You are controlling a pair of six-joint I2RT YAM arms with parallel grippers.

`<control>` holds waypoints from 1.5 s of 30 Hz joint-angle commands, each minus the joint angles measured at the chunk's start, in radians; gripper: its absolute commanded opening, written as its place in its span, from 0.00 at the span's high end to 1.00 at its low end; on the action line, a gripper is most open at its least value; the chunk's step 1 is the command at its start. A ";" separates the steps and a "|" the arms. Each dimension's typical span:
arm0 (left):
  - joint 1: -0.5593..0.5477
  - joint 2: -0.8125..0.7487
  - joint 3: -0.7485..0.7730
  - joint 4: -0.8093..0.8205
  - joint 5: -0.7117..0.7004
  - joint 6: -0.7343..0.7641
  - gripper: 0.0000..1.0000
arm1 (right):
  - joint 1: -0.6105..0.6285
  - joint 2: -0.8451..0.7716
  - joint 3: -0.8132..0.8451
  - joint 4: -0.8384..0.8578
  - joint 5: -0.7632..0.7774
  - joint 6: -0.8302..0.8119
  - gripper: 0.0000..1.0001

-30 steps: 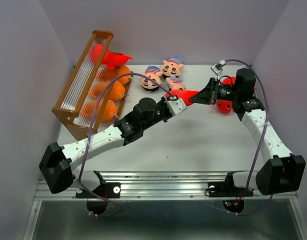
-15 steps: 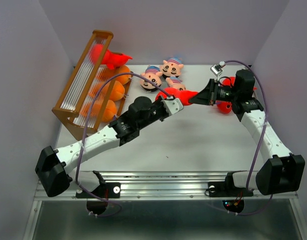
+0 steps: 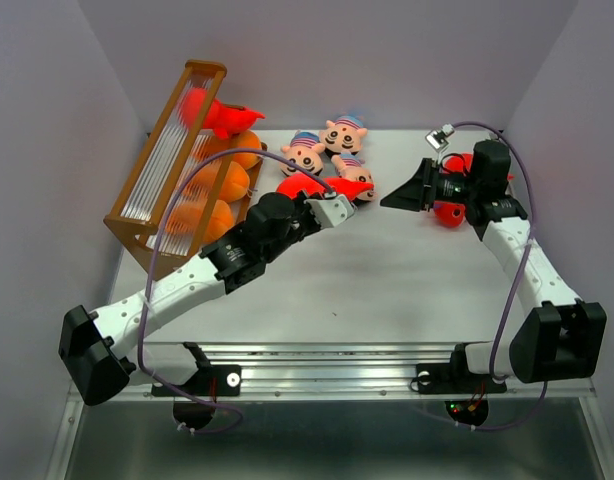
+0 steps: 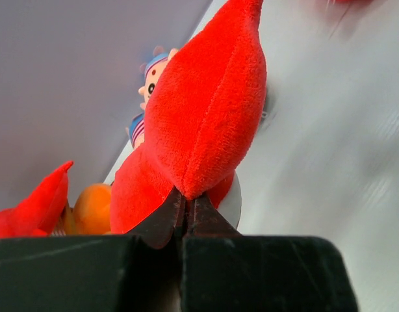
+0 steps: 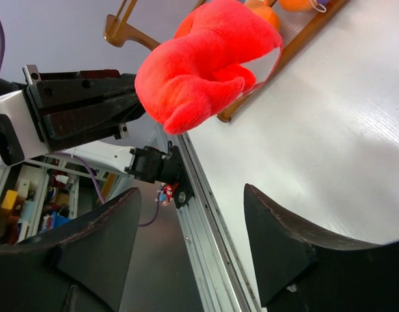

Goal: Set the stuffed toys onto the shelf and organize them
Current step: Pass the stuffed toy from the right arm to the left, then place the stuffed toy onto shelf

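Observation:
A bright red stuffed toy [image 3: 299, 186] with a pointed tail hangs from my left gripper [image 3: 330, 198], which is shut on its edge [image 4: 206, 110]. The right gripper [image 3: 399, 190] stands open and empty a little to the toy's right, and the toy [image 5: 206, 65] shows beyond its spread jaws. The shelf [image 3: 137, 215] leans at the back left. It holds a red toy [image 3: 222, 115] on the top tier and three orange toys [image 3: 227, 180] lower down. Three doll heads [image 3: 305, 155] with striped caps lie on the table behind the held toy. Another red toy [image 3: 449, 213] lies behind my right arm.
The enclosure walls close in on the left, right and back. A metal rail [image 3: 327, 360] runs along the near table edge. White tabletop [image 3: 387, 290] spreads between the two arms.
The right gripper has opened and let go of the red toy. My left gripper shut on the toy and carried it left, away from the right gripper.

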 commanded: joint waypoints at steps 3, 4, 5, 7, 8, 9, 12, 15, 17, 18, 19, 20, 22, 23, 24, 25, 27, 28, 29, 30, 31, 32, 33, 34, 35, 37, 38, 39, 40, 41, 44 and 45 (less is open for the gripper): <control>0.010 -0.018 0.081 -0.050 -0.165 0.084 1.00 | -0.024 -0.016 -0.036 0.036 -0.003 -0.092 0.28; 0.013 -0.015 0.095 -0.054 -0.181 0.097 1.00 | -0.024 -0.016 -0.045 0.036 0.000 -0.115 0.27; 0.018 -0.011 0.103 -0.082 -0.195 0.105 1.00 | -0.024 -0.014 -0.056 0.036 0.006 -0.127 0.27; 0.036 0.005 0.124 -0.097 -0.245 0.125 1.00 | -0.034 -0.008 -0.083 0.036 0.014 -0.164 0.26; 0.046 0.011 0.132 -0.108 -0.259 0.131 1.00 | -0.034 -0.007 -0.092 0.037 0.019 -0.175 0.26; 0.056 0.023 0.141 -0.113 -0.281 0.137 1.00 | -0.045 -0.004 -0.100 0.036 0.019 -0.185 0.25; 0.121 0.052 0.170 -0.117 -0.305 0.159 1.00 | -0.068 0.013 -0.120 0.036 0.011 -0.227 0.25; 0.199 0.089 0.198 -0.116 -0.307 0.173 1.00 | -0.091 0.033 -0.140 0.037 -0.006 -0.250 0.24; 0.251 0.119 0.213 -0.108 -0.307 0.185 1.00 | -0.102 0.053 -0.158 0.036 -0.024 -0.277 0.23; 0.265 0.129 0.218 -0.105 -0.304 0.188 1.00 | -0.102 0.059 -0.168 0.037 -0.033 -0.288 0.23; 0.279 0.140 0.230 -0.096 -0.301 0.191 1.00 | -0.114 0.067 -0.175 0.039 -0.043 -0.307 0.23; 0.291 0.149 0.235 -0.091 -0.301 0.194 1.00 | -0.114 0.075 -0.192 0.039 -0.061 -0.317 0.23; 0.317 0.176 0.251 -0.074 -0.308 0.216 1.00 | -0.123 0.095 -0.209 0.037 -0.082 -0.350 0.23; 0.325 0.198 0.256 -0.071 -0.315 0.222 1.00 | -0.134 0.102 -0.217 0.039 -0.099 -0.357 0.23; 0.337 0.207 0.262 -0.068 -0.315 0.229 1.00 | -0.134 0.108 -0.227 0.039 -0.109 -0.366 0.23; 0.342 0.216 0.271 -0.067 -0.318 0.243 1.00 | -0.145 0.119 -0.229 0.037 -0.119 -0.379 0.23; 0.359 0.239 0.276 -0.064 -0.328 0.257 1.00 | -0.154 0.125 -0.234 0.037 -0.144 -0.383 0.23; 0.365 0.247 0.279 -0.038 -0.331 0.271 1.00 | -0.154 0.128 -0.235 0.037 -0.150 -0.391 0.23; 0.371 0.253 0.279 -0.022 -0.338 0.275 1.00 | -0.154 0.128 -0.238 0.037 -0.156 -0.393 0.23; 0.377 0.265 0.279 -0.016 -0.344 0.280 1.00 | -0.163 0.128 -0.241 0.037 -0.162 -0.397 0.23; 0.391 0.271 0.279 -0.008 -0.345 0.283 1.00 | -0.163 0.130 -0.246 0.036 -0.167 -0.402 0.23; 0.398 0.278 0.278 0.007 -0.344 0.295 1.00 | -0.163 0.130 -0.247 0.036 -0.170 -0.403 0.23; 0.406 0.287 0.273 0.019 -0.341 0.305 1.00 | -0.163 0.131 -0.247 0.036 -0.178 -0.402 0.23; 0.418 0.291 0.258 0.033 -0.339 0.315 1.00 | -0.174 0.131 -0.251 0.037 -0.182 -0.402 0.23; 0.425 0.293 0.249 0.066 -0.339 0.329 1.00 | -0.174 0.131 -0.251 0.037 -0.185 -0.402 0.23; 0.435 0.301 0.233 0.093 -0.330 0.364 1.00 | -0.174 0.133 -0.249 0.036 -0.193 -0.400 0.22; 0.447 0.304 0.223 0.111 -0.324 0.372 1.00 | -0.174 0.133 -0.251 0.036 -0.196 -0.400 0.22; 0.454 0.311 0.221 0.117 -0.318 0.377 1.00 | -0.174 0.131 -0.252 0.037 -0.198 -0.399 0.22; 0.460 0.314 0.218 0.124 -0.313 0.386 1.00 | -0.174 0.131 -0.252 0.037 -0.199 -0.399 0.22; 0.463 0.318 0.219 0.119 -0.309 0.392 1.00 | -0.183 0.133 -0.251 0.036 -0.202 -0.399 0.22; 0.486 0.330 0.212 0.130 -0.286 0.415 1.00 | -0.183 0.134 -0.251 0.037 -0.208 -0.394 0.22; 0.498 0.333 0.207 0.125 -0.276 0.426 1.00 | -0.183 0.136 -0.251 0.037 -0.210 -0.394 0.22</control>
